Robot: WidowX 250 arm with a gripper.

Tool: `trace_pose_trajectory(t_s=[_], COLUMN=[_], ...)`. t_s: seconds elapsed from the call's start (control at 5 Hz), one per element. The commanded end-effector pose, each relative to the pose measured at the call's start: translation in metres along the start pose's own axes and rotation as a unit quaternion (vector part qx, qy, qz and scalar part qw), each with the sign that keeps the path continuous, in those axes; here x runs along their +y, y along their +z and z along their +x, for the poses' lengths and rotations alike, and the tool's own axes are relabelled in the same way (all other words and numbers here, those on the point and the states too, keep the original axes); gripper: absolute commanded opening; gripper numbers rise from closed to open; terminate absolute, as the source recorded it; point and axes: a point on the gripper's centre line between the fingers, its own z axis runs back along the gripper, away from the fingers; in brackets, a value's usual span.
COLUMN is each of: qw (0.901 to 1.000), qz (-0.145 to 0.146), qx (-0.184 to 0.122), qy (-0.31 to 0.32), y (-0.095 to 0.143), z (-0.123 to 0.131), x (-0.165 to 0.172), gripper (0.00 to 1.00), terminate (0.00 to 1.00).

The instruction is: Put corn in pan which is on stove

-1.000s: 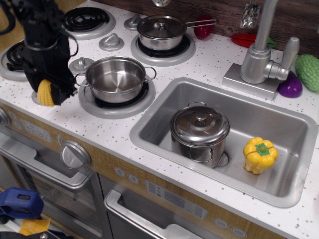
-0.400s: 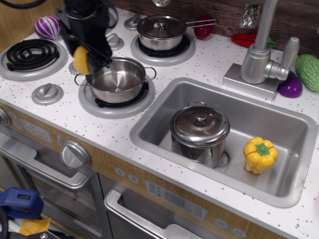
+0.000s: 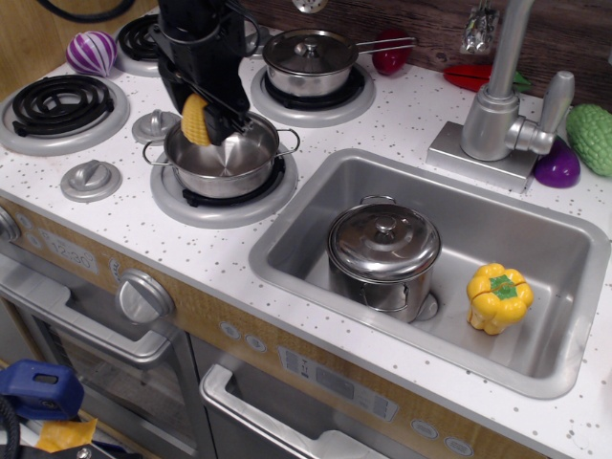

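The yellow corn (image 3: 196, 120) is held in my black gripper (image 3: 204, 119), which is shut on it. The gripper hangs over the left part of the shallow steel pan (image 3: 229, 158), with the corn just above the pan's rim. The pan sits on the front middle burner of the white speckled stove (image 3: 115, 201). The inside of the pan holds nothing else that I can see.
A lidded long-handled saucepan (image 3: 308, 59) sits on the back burner. The sink (image 3: 535, 354) holds a lidded steel pot (image 3: 383, 251) and a yellow toy pepper (image 3: 498, 296). A purple ball (image 3: 92, 53) lies at back left. The faucet (image 3: 502, 105) stands behind the sink.
The gripper carried the corn from the stove's front left, up and to the right, and now holds it over the pan's left side.
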Motion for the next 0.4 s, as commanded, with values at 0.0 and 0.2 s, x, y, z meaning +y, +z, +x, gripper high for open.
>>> trace_pose_trajectory(t_s=[0.0,0.2], qw=[0.9997,0.9994], qz=[-0.014,-0.024], qx=[-0.015,-0.015], qy=[-0.009,-0.020], y=[-0.0007,-0.0077], z=[0.0171,0.0189], x=[-0.0007,0.0006], gripper=[0.00,1.00], terminate=[0.00,0.00])
